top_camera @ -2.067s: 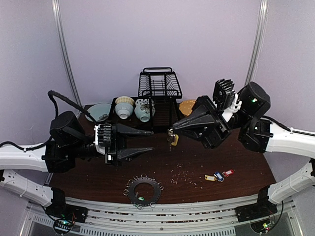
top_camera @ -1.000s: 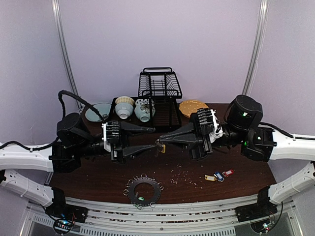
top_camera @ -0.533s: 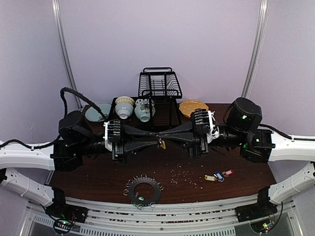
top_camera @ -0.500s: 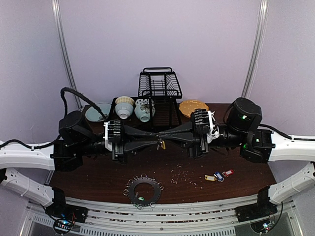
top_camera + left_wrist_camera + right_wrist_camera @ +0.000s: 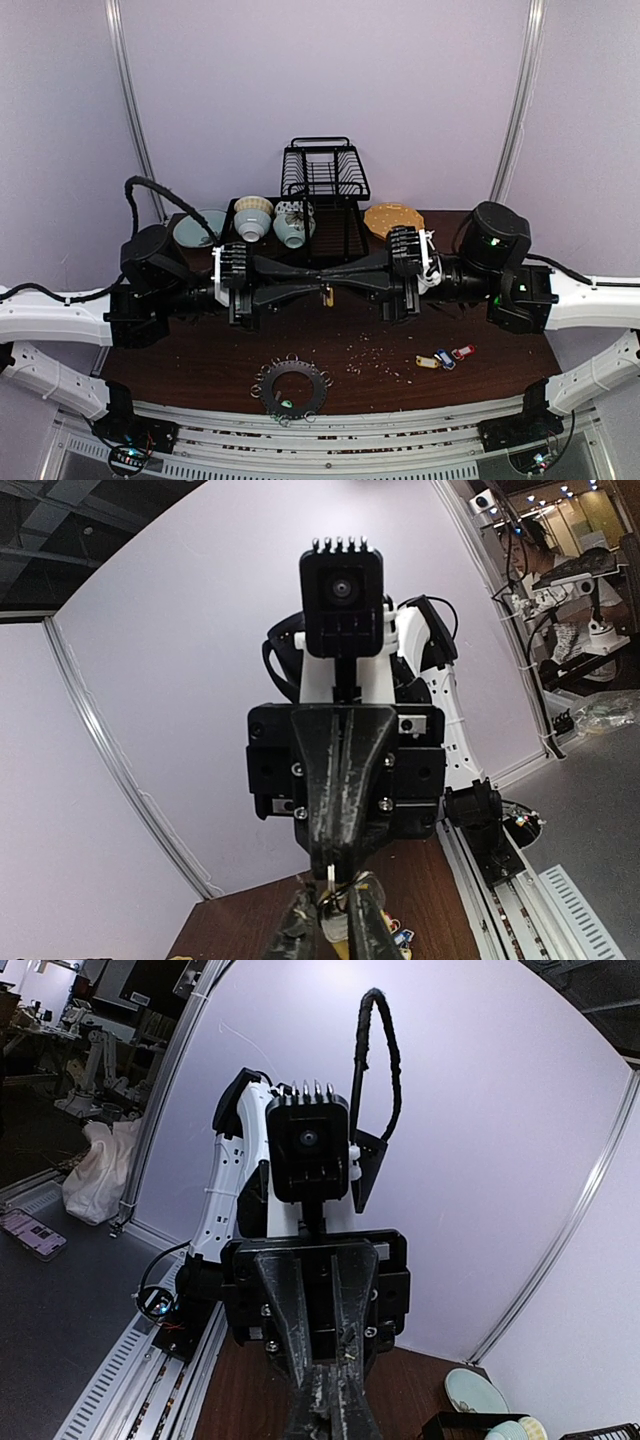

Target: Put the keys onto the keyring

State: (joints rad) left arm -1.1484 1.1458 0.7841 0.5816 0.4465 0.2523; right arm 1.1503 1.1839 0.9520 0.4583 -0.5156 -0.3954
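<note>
Above the table's middle my two grippers meet tip to tip. A key (image 5: 327, 296) with a yellow tag hangs where they meet. My right gripper (image 5: 334, 283) is shut on its upper end. My left gripper (image 5: 318, 284) is closing on it from the other side. In the left wrist view my left gripper (image 5: 332, 935) is closing on the key (image 5: 336, 926) just below the shut right gripper (image 5: 338, 868). The right wrist view shows my right gripper (image 5: 335, 1422) shut, and the key is hidden there. The keyring (image 5: 266, 388) lies flat near the front edge. Three more keys (image 5: 445, 358) lie at the right.
A black dish rack (image 5: 325, 190) stands at the back centre. Two bowls (image 5: 253, 218) and a pale teal plate (image 5: 200, 228) sit to its left. An orange plate (image 5: 388, 217) sits to its right. Crumbs (image 5: 375, 355) are scattered between the keyring and the loose keys.
The right arm swung left and level, carrying the yellow-tagged key to the left gripper. The left gripper, partly open before, is closing on the key.
</note>
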